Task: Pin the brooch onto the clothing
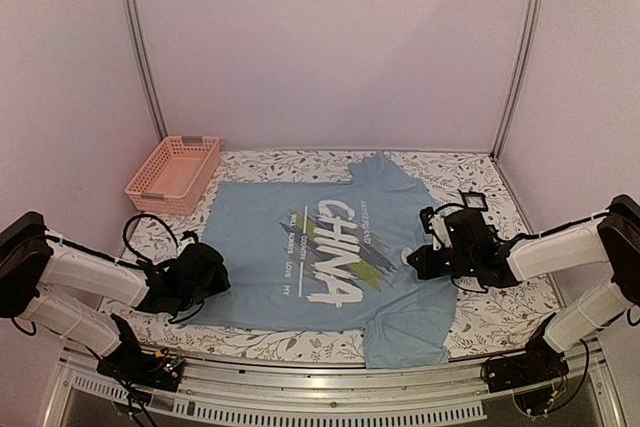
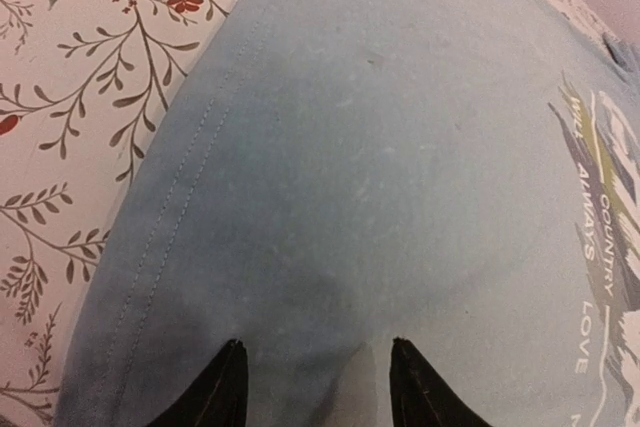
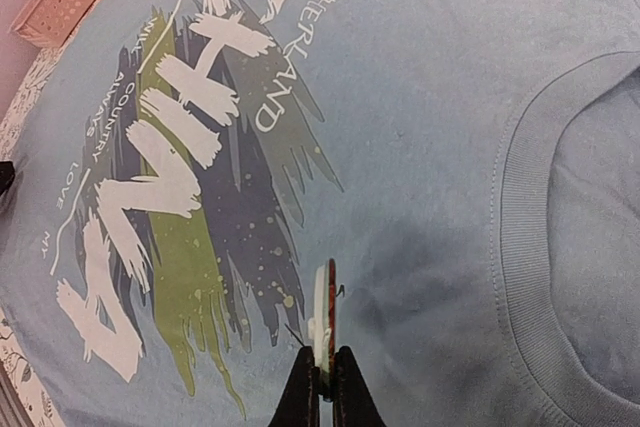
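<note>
The brooch [image 3: 322, 309] is off the cloth, pinched on edge between the pressed-together fingers of the right gripper [image 3: 321, 362]. It hangs just above the chest of the T-shirt [image 1: 265, 277], between the "CHINA" print [image 3: 170, 177] and the ribbed collar [image 3: 520, 197]. I take that as lining its back up with plain fabric rather than the thick ink. Across the shirt the left gripper [image 2: 316, 347] stands with its jaws spread, tips down at the cloth near the stitched hem [image 2: 160, 247]. To my eye it is there to keep the shirt flat and taut while the pin goes in; I cannot tell whether it actually touches. The shirt lies face up, slightly askew, on a floral tablecloth [image 1: 480, 319]. A pink basket [image 1: 158, 194] sits at the far left corner, and pale walls [image 1: 330, 37] with metal posts [image 1: 140, 47] close in the stall.
</note>
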`<act>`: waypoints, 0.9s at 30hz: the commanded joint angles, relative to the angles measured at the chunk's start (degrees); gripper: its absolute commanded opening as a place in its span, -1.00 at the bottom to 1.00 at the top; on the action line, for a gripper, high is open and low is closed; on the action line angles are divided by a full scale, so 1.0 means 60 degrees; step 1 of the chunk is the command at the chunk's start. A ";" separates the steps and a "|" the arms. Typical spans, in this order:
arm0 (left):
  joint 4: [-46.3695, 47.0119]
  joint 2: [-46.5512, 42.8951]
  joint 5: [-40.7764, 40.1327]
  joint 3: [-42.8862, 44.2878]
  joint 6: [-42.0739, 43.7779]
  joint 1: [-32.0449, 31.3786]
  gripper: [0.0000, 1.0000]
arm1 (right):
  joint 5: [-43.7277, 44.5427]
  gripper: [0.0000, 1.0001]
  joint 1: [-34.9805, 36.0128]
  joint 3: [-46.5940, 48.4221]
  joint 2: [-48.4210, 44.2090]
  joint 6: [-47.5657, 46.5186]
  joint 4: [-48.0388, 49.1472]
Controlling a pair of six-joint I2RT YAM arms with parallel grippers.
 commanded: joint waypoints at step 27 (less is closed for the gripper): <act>0.3250 0.6370 0.9429 0.8044 1.0721 -0.0702 0.38 | -0.0945 -1.00 -0.1221 -0.1516 -0.1479 -0.1809 0.3283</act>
